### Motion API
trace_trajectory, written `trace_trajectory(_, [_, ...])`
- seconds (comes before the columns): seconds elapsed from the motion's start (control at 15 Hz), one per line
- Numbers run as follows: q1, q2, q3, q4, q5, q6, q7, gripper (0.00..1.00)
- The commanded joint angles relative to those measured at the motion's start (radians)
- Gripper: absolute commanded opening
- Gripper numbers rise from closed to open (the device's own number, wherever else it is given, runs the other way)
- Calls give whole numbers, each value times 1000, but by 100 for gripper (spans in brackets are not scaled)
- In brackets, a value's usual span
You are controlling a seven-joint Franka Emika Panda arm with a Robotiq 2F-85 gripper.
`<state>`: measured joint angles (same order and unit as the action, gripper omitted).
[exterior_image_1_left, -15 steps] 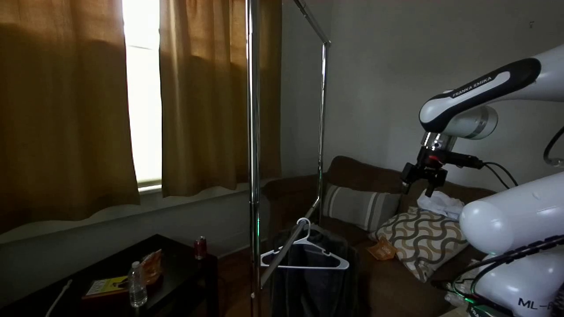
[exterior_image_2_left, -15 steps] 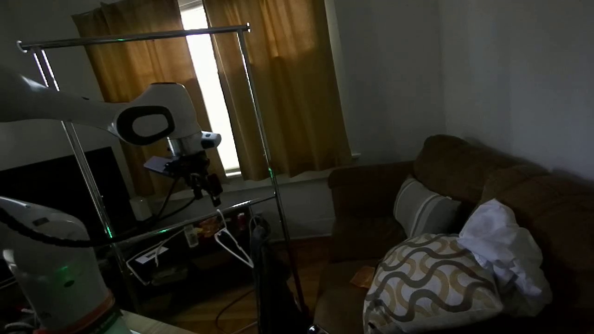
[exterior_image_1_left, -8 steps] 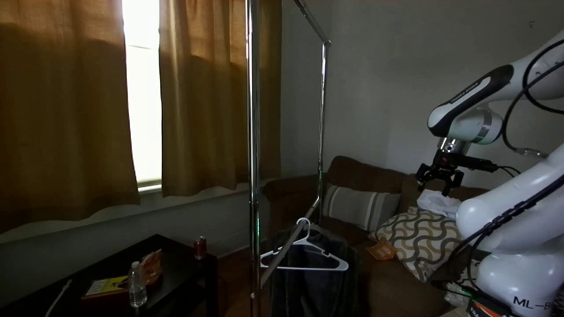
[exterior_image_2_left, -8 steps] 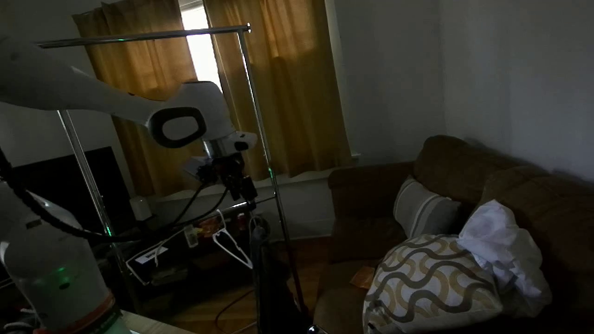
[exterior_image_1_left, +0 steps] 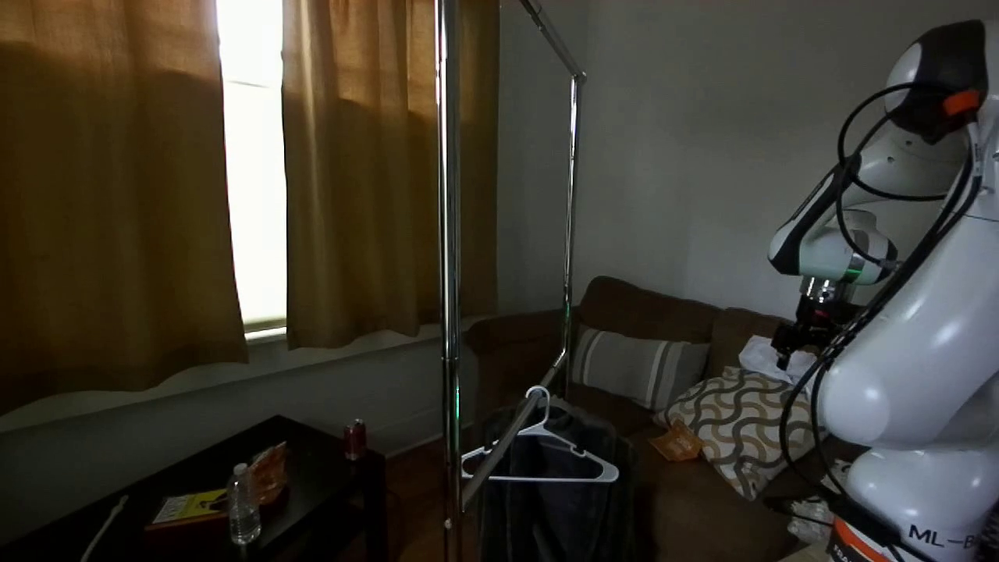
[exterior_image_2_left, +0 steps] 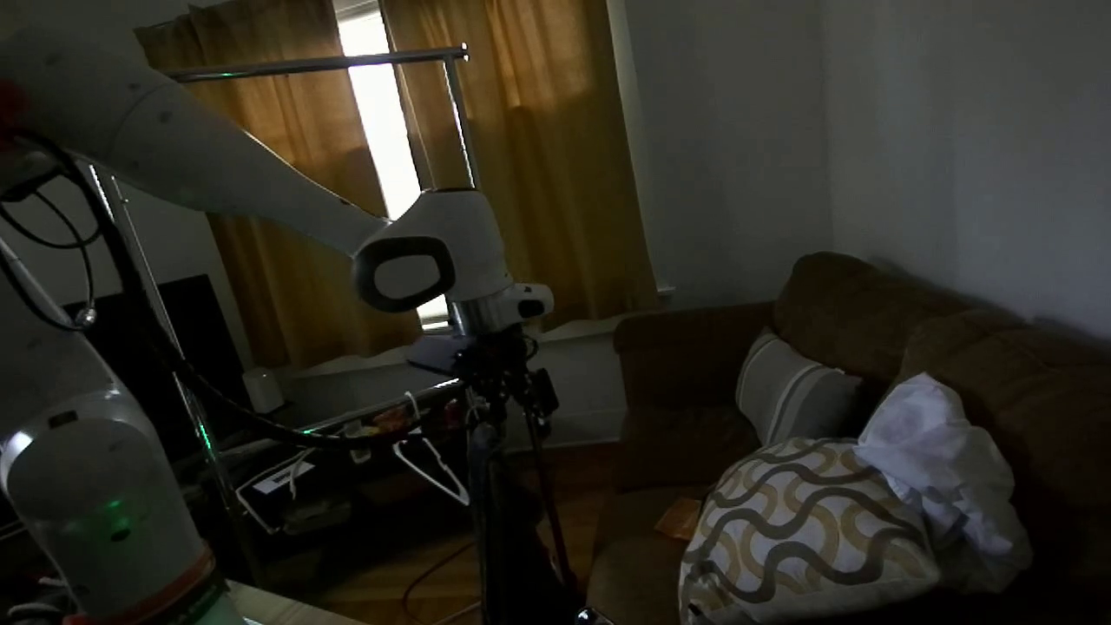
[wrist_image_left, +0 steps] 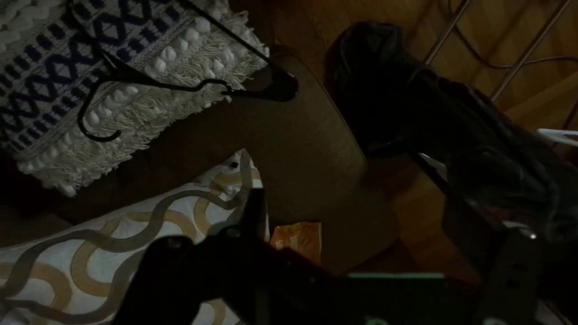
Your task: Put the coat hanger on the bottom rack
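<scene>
The pale coat hanger (exterior_image_1_left: 562,478) hangs by its hook on the bottom rack (exterior_image_1_left: 499,453), the low metal bar of the chrome stand. In an exterior view the coat hanger (exterior_image_2_left: 431,478) hangs below the bottom rack (exterior_image_2_left: 444,384), left of a dark garment. A white strip at the wrist view's right edge may be its end. My gripper (exterior_image_1_left: 800,347) is away from the hanger, over the sofa side, partly behind cables. It also shows in an exterior view (exterior_image_2_left: 521,408), above the dark garment. In the wrist view the fingers (wrist_image_left: 338,194) stand wide apart with nothing between them.
A black hanger (wrist_image_left: 153,83) lies over a fringed cushion (wrist_image_left: 40,76) on the sofa. A wavy-patterned pillow (exterior_image_1_left: 749,429), white cloth (exterior_image_2_left: 937,443) and orange packet (exterior_image_1_left: 677,442) are there too. A dark garment (exterior_image_1_left: 577,515) hangs beside the pale hanger. A low black table (exterior_image_1_left: 312,460) holds a bottle and can.
My gripper has moved away from the stand's bar towards the sofa, and lower in the last half second. The pale hanger stays hanging on the bar.
</scene>
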<state>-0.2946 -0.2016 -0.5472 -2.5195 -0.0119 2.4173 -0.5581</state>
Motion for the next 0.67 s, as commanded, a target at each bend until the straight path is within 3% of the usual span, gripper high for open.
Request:
trace_trajectory(0.0, [-28, 139, -39, 50, 94, 61, -118, 100])
trace_trajectory(0.27, [-91, 265, -49, 83, 292, 84, -173, 100])
trace_trajectory(0.33, [-93, 190, -18, 55, 201, 72, -125, 100])
trace_trajectory(0.6, [-123, 251, -12, 77, 256, 74, -143, 100])
